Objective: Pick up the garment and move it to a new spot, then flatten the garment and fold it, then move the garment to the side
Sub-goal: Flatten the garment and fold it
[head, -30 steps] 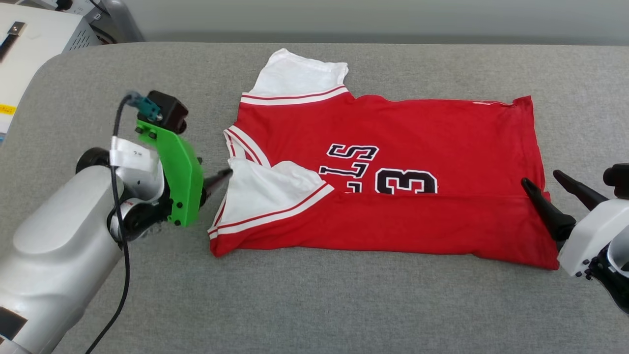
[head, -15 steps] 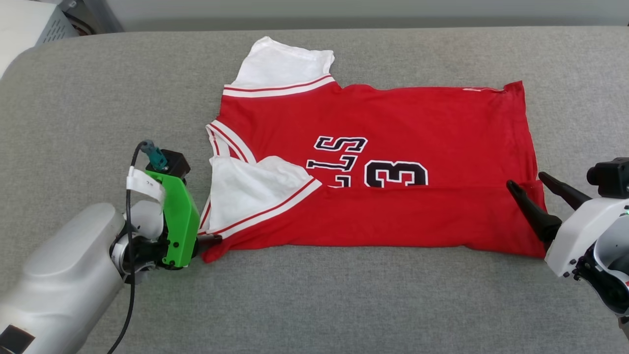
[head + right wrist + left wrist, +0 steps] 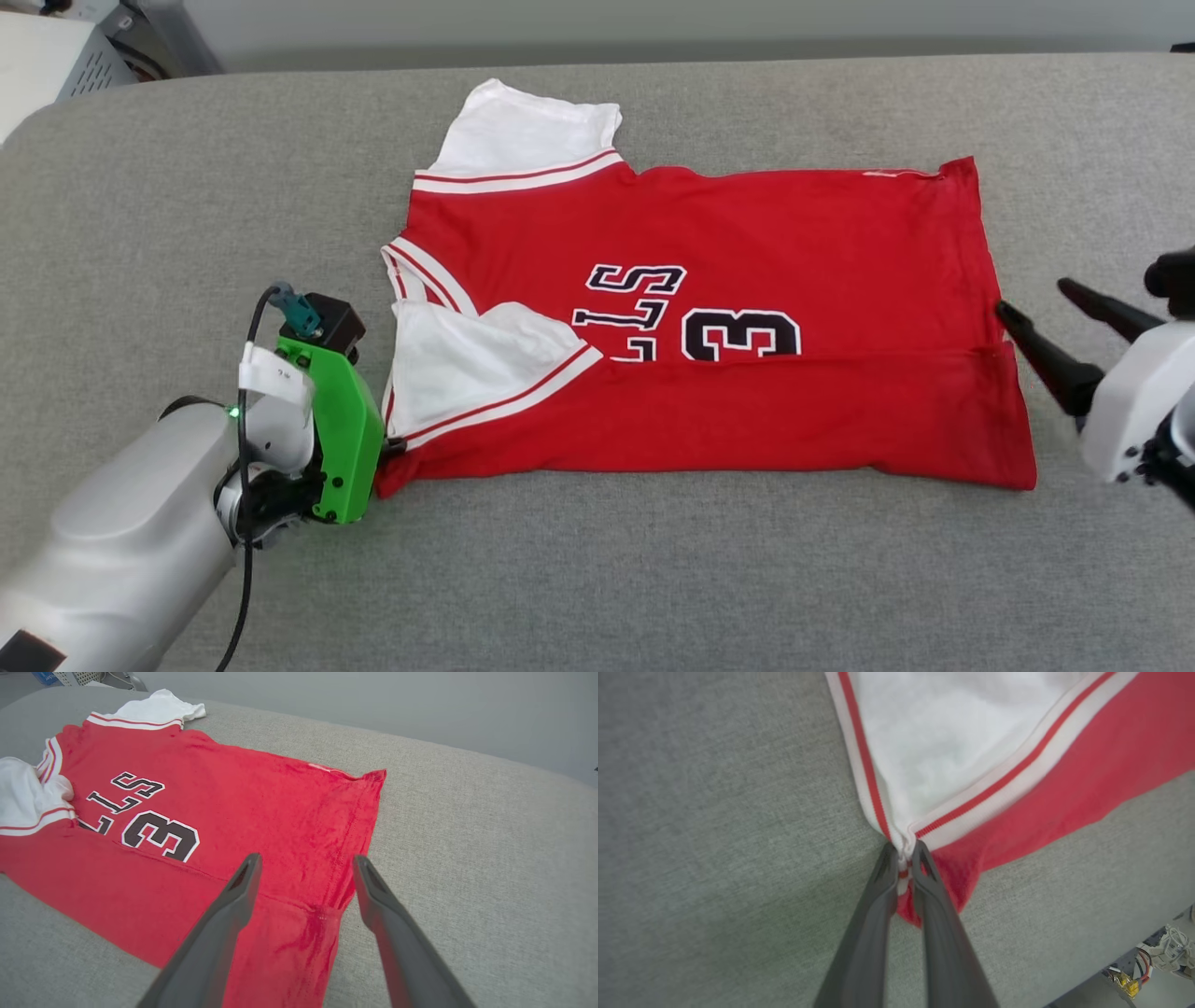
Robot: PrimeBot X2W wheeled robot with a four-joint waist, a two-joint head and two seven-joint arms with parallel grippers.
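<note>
The garment (image 3: pixel 709 243) lies flat on the grey cushioned surface, its near long edge folded over the print and one white sleeve folded onto the red body. My left gripper (image 3: pixel 903 851) is shut on the garment's (image 3: pixel 1017 788) near-left corner, where the striped sleeve trim meets the red fold. In the head view the left gripper (image 3: pixel 387 448) is mostly hidden behind its green mount. My right gripper (image 3: pixel 1034 299) is open just off the right hem. In the right wrist view the right gripper (image 3: pixel 307 858) hovers over the hem of the garment (image 3: pixel 210 793) with nothing between its fingers.
The grey padded surface (image 3: pixel 653 579) stretches wide on all sides of the shirt. A white device (image 3: pixel 47 47) stands beyond its far-left corner. Past the surface's edge, cables (image 3: pixel 1157 961) lie on the floor in the left wrist view.
My left gripper dropped from the collar side to the garment's near-left corner and closed on it. My right gripper drew back a little to the right, off the hem. The camera shifted.
</note>
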